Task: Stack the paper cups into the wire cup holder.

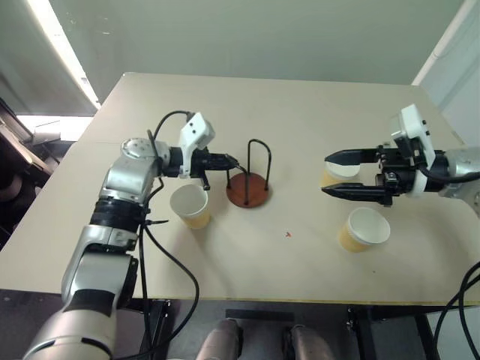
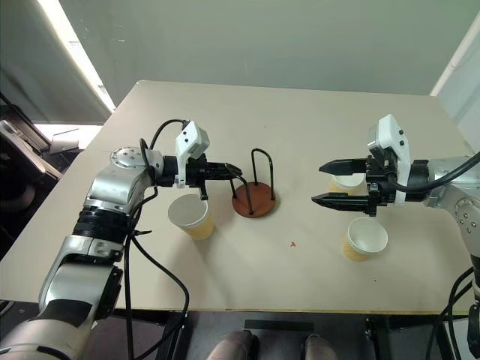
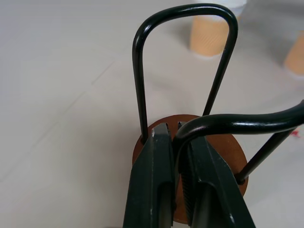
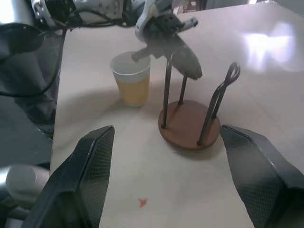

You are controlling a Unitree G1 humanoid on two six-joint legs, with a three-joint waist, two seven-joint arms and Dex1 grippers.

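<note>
The wire cup holder (image 1: 247, 189), a reddish-brown disc with two upright black wire loops, stands mid-table. My left gripper (image 1: 231, 161) reaches it from the left and is shut on the nearer wire loop (image 3: 209, 124), which runs out from between the fingers (image 3: 159, 156). One paper cup (image 1: 190, 206) stands upright just below that arm, left of the holder. Two more paper cups are on the right: one (image 1: 364, 229) near the front, one (image 1: 339, 174) partly hidden behind my right gripper (image 1: 325, 175). The right gripper is open, hovers above the table and points left toward the holder.
A small red mark (image 1: 288, 234) lies on the beige table (image 1: 300, 112) in front of the holder. The table's front edge runs close below the cups. A black cable (image 1: 169, 255) hangs from my left arm.
</note>
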